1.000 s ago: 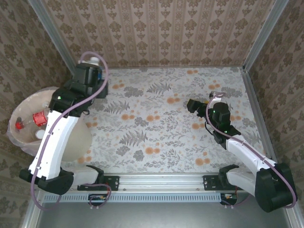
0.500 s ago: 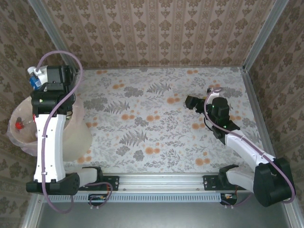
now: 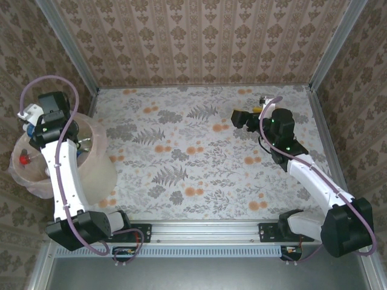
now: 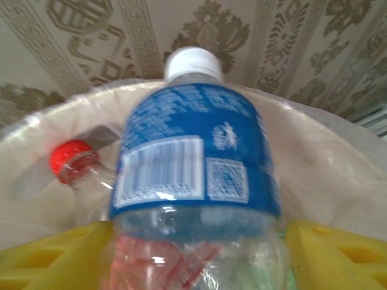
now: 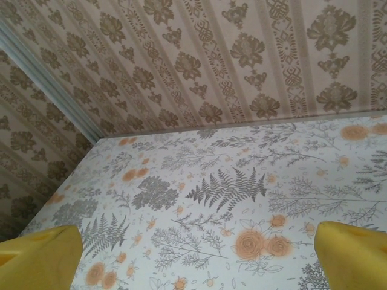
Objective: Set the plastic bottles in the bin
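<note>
Clear, thin plastic with a glossy blue label and a white screw cap: that is the bottle (image 4: 193, 163) lying between the yellow fingers (image 4: 54, 254) of your left gripper (image 4: 199, 238). Its long axis runs straight out from the jaws, cap end farthest from the wrist. Each finger sits right at the bottle's crumpled base, but you cannot tell from here whether they are pinching it or have let go. Directly beyond and beneath the jaws opens the bin (image 4: 338, 151), a round pale tub with a filmy clear liner. A red-capped bottle (image 4: 75, 166) lies inside it, just left of the one between the fingers. So the drop is straight down, and I judge that widening the jaws is all the move needs. Your right gripper (image 5: 193, 248) stands wide and empty over the floral table (image 5: 230, 187), well away from the bin.
</note>
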